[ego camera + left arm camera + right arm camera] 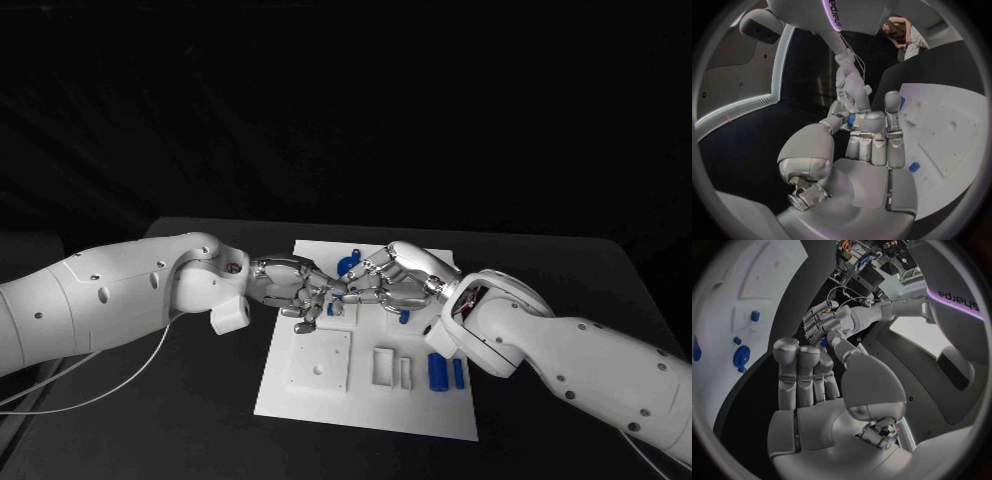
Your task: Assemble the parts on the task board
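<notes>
Task board (325,400): centre of the head view, on the table (173,440), running from mid-frame toward the lower edge.
Left hand (296,290) and right hand (389,282): above the board's upper half, fingertips meeting near the frame's middle.
Two parts (447,373): side by side, lower right of board.
Another part (348,266): upper board, behind the hands.

Both hands met fingertip to fingertip over the white board (325,405).

Left hand (293,288) and right hand (392,280) are seen touching above the board's far half; whether a part is held between them cannot be told. Two blue pins (447,373) lie side by side near the board's right edge. A blue ring piece (349,265) is seen behind the hands.
</notes>
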Controlling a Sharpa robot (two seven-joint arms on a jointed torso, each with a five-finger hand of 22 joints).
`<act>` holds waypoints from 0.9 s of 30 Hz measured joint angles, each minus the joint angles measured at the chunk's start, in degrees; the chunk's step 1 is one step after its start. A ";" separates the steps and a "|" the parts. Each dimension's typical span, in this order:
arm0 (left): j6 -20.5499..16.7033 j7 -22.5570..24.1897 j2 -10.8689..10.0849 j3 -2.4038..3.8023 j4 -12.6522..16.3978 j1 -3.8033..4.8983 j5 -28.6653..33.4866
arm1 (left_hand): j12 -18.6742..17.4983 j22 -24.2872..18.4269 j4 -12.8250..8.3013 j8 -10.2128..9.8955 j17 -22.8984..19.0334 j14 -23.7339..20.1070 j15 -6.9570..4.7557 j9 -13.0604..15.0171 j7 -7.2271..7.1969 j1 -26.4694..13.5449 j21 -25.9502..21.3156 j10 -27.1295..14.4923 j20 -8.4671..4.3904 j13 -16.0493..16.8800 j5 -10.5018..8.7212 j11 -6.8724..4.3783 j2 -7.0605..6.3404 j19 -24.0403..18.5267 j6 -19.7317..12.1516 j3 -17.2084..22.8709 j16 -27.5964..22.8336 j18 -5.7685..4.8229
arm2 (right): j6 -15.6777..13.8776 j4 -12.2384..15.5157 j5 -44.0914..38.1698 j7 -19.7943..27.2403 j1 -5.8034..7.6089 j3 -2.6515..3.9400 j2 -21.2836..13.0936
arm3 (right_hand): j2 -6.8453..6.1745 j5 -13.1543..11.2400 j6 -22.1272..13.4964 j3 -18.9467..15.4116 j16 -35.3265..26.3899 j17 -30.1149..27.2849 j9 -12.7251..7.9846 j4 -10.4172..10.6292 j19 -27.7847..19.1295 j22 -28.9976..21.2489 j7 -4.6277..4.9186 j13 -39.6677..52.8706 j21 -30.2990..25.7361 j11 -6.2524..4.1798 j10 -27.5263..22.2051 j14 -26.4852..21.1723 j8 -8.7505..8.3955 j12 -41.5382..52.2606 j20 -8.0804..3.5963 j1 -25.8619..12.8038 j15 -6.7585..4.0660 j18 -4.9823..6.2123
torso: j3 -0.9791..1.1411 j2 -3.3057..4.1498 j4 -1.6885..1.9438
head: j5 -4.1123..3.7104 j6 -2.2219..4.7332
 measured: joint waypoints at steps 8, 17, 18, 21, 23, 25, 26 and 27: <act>-0.07 -0.16 0.00 0.02 -0.03 0.00 -0.12 | 0.00 0.00 -0.96 0.00 -0.26 -0.02 0.03 -1.78 -0.05 0.96 0.00 0.01 0.00 -0.14 0.46 0.01 -0.96 0.00 0.05 -0.96 0.00 0.00 | -0.01 -0.04 -0.18 0.02 -0.02 -0.02 0.02 | -0.24 0.07 0.00 -0.89 0.00 0.21 0.00 1.38 0.01 0.00 0.00 0.13 0.00 -0.21 0.21 0.22 0.00 0.00 -0.01 0.24 -0.20 0.00 | -0.01 0.00 0.00 | -0.01 -0.01; -0.76 -0.46 -0.06 0.05 -0.21 0.03 -0.24 | 0.00 0.00 -4.40 0.00 -1.33 -0.41 0.38 -7.92 -0.92 4.50 -2.04 -0.86 0.22 -0.02 4.25 -0.64 -2.37 0.22 0.67 -16.56 -0.42 0.01 | -0.03 -0.02 -0.26 0.13 -0.05 -0.07 0.04 | -0.70 1.30 0.40 -2.89 0.00 0.38 0.04 1.56 0.21 0.00 -0.40 0.13 0.00 -0.21 0.22 0.26 0.00 0.00 -0.20 0.25 -0.24 0.01 | 0.00 0.01 0.00 | 0.02 -0.02; -0.79 -0.48 -0.06 0.05 -0.20 0.03 -0.25 | 0.00 0.00 -3.27 0.00 -1.44 -0.41 0.38 -8.95 -0.83 4.92 -2.23 -0.97 0.22 0.06 3.45 -0.37 -2.63 0.22 0.57 -19.94 -0.42 0.01 | -0.05 -0.05 -0.26 0.12 -0.05 -0.07 0.03 | -0.70 2.08 0.40 -3.37 0.00 0.45 0.04 1.56 0.21 0.00 -0.40 0.13 0.00 -0.24 0.24 0.26 0.00 0.00 -0.20 0.25 -0.24 0.01 | 0.00 0.01 -0.01 | 0.02 -0.02; -0.84 -0.57 -0.04 0.05 -0.17 0.03 -0.32 | 0.00 0.00 -1.53 0.00 -1.79 -0.60 0.58 -10.50 -0.71 5.98 -2.76 -1.13 0.35 0.10 0.47 -0.08 -2.95 0.35 0.46 -24.47 -0.42 0.01 | -0.12 -0.10 -0.27 0.08 -0.05 -0.07 0.03 | -0.70 2.29 0.52 -3.51 0.00 0.45 0.04 1.56 0.21 0.00 -0.52 0.13 0.00 -0.41 0.42 0.26 0.00 0.00 -0.20 0.25 -0.24 0.01 | 0.00 0.01 -0.02 | 0.02 -0.04; -0.85 -0.70 -0.04 0.05 -0.16 0.03 -0.43 | 0.00 0.00 -0.57 0.00 -1.97 -0.61 0.58 -11.44 -0.37 6.62 -2.96 -1.22 0.43 0.10 -1.36 0.01 -3.57 0.43 0.57 -27.05 -0.42 0.01 | -0.19 -0.13 -0.27 0.04 -0.05 -0.07 0.03 | -0.69 2.29 0.56 -4.38 0.00 0.55 0.05 1.48 0.21 0.00 -0.55 0.19 0.00 -0.41 0.42 0.27 0.00 0.00 -0.20 0.26 -0.24 0.01 | 0.01 0.01 -0.02 | 0.06 -0.08; -0.85 -0.84 -0.04 0.05 -0.17 0.03 -0.58 | 0.00 0.00 0.60 0.00 -2.13 -1.11 0.68 -12.52 -0.28 8.26 -3.58 -1.22 0.43 0.10 -2.31 0.02 -3.54 0.43 0.49 -29.55 -0.42 0.01 | -0.26 -0.16 -0.27 0.04 -0.05 -0.07 0.03 | -0.68 2.58 0.59 -4.91 0.00 0.64 0.07 1.41 0.21 0.00 -0.58 0.20 0.00 -0.41 0.42 0.26 0.00 0.00 -0.20 0.27 -0.24 0.01 | 0.01 0.01 -0.02 | 0.07 -0.13; -0.84 -0.95 -0.04 0.05 -0.20 0.03 -0.71 | 0.00 0.00 0.96 0.00 -2.21 -1.13 0.69 -12.81 -0.28 8.31 -3.58 -1.22 0.55 0.09 -2.48 0.02 -3.60 0.55 0.49 -30.23 -0.42 0.01 | -0.33 -0.17 -0.27 0.04 -0.05 -0.07 0.02 | -0.67 2.61 0.59 -4.92 0.00 0.64 0.07 1.40 0.21 0.00 -0.59 0.20 0.00 -0.41 0.43 0.27 0.00 0.00 -0.20 0.28 -0.24 0.01 | 0.01 0.01 -0.02 | 0.08 -0.14; -0.84 -1.03 -0.04 0.05 -0.23 0.03 -0.80 | 0.00 0.00 1.28 0.00 -2.22 -1.13 0.69 -13.05 -0.28 8.60 -3.78 -1.22 0.63 0.08 -2.52 0.02 -3.89 0.63 0.49 -30.83 -0.42 0.01 | -0.38 -0.17 -0.27 0.04 -0.05 -0.07 0.02 | -0.53 2.61 0.62 -4.93 0.00 0.64 0.08 1.40 0.21 0.00 -0.56 0.20 0.00 -0.41 0.43 0.27 -0.01 0.00 -0.20 0.41 -0.24 0.01 | 0.01 0.01 -0.02 | 0.08 -0.15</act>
